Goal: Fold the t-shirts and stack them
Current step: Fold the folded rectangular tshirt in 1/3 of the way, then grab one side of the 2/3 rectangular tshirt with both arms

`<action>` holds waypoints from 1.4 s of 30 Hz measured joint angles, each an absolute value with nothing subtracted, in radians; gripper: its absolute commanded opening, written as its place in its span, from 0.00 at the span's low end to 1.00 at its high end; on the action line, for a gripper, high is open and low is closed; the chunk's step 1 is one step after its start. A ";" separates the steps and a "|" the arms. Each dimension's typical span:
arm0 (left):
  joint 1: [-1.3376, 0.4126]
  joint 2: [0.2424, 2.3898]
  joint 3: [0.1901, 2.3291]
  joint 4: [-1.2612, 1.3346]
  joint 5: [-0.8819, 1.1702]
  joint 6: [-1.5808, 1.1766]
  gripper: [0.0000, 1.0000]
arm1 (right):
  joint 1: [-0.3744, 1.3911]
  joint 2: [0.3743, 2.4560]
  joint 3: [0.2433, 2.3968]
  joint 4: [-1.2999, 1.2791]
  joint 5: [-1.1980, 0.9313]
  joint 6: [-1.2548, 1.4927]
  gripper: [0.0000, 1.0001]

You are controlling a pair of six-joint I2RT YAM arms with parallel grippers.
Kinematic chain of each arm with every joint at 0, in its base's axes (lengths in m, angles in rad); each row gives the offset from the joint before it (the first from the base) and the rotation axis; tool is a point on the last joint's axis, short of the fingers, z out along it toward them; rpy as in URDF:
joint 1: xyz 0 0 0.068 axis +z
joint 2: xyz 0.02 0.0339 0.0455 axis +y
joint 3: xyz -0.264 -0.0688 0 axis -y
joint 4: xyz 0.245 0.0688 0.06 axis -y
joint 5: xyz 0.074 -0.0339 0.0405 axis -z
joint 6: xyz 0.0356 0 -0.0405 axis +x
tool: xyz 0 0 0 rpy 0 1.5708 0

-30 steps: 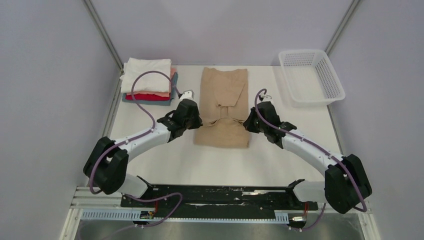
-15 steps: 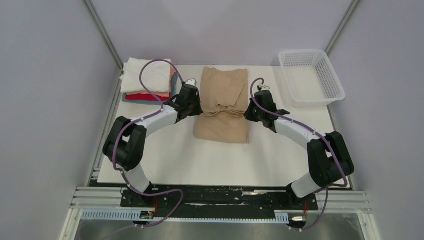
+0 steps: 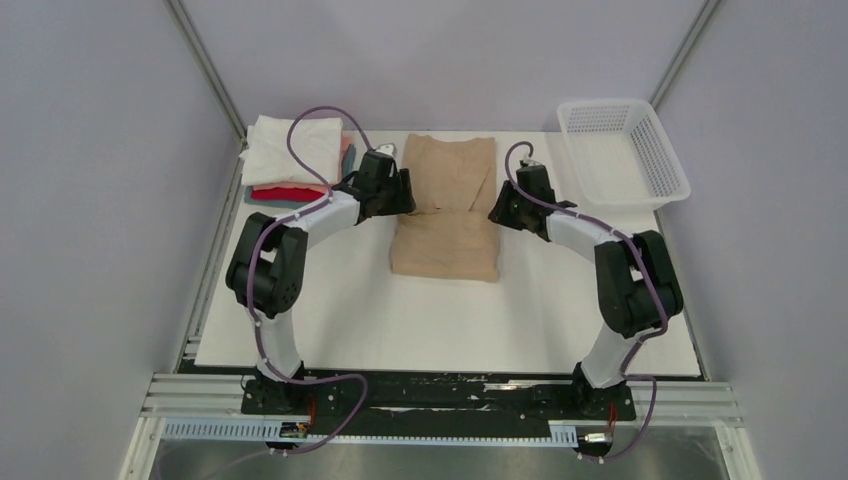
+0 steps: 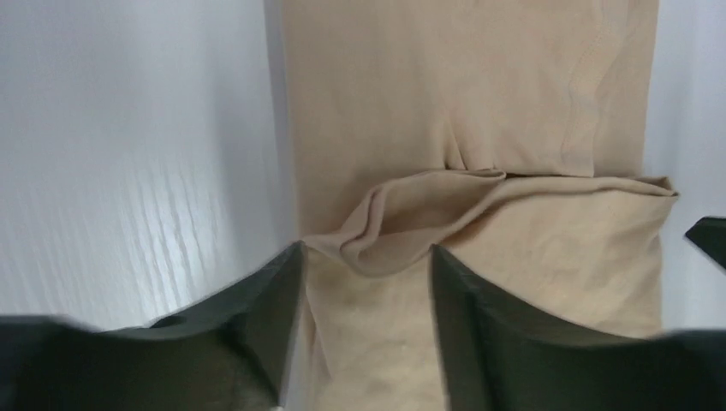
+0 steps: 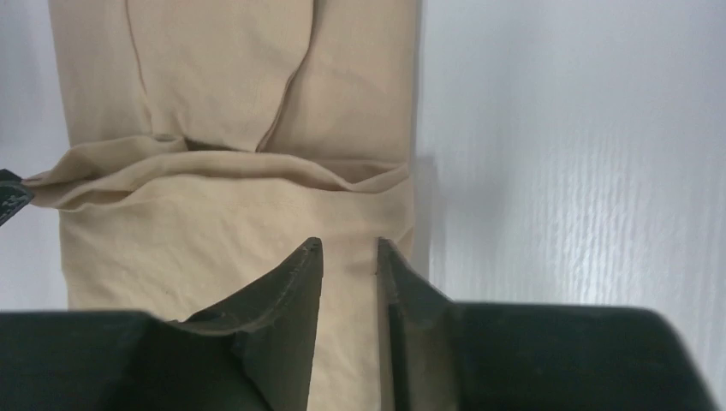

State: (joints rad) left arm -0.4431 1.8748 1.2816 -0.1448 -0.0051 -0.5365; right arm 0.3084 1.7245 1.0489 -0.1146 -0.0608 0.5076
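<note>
folded shirts (image 3: 295, 160) stacked at the bench's (image 3: 400, 320) far left. left hand (image 4: 366, 253), wide, at the tan shirt's (image 3: 447, 215) left edge; it lies folded mid-bench. right hand (image 5: 349, 244), barely parted, at its right edge. basket (image 3: 668, 150) far right.

Likely a robotics lab: white table (image 3: 440, 325), grey panel walls (image 3: 100, 200), aluminium rail (image 3: 690, 408).

White mesh basket (image 3: 640, 201) on a white table (image 3: 440, 320).
The plastic basket sits upright at the table's far right corner, its long side along the right edge. Pale grey walls (image 3: 100, 200) and slanting metal posts (image 3: 205, 65) enclose everything.
</note>
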 measured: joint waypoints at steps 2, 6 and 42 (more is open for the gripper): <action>-0.430 1.898 1.317 -0.154 0.019 -0.515 0.98 | 0.290 1.757 1.085 -0.116 -0.068 0.492 0.61; -0.414 1.905 1.373 -0.181 0.045 -0.494 1.00 | 0.271 1.756 1.130 -0.107 -0.088 0.463 0.84; -0.418 1.636 0.727 0.086 0.287 -0.772 0.20 | 0.339 1.472 0.568 0.015 -0.290 0.751 0.30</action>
State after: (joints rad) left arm -0.4183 1.6356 0.7265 0.0864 0.2867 -0.7715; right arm 0.3386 1.4723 0.5678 0.0154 -0.2905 0.7509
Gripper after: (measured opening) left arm 0.365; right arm 0.355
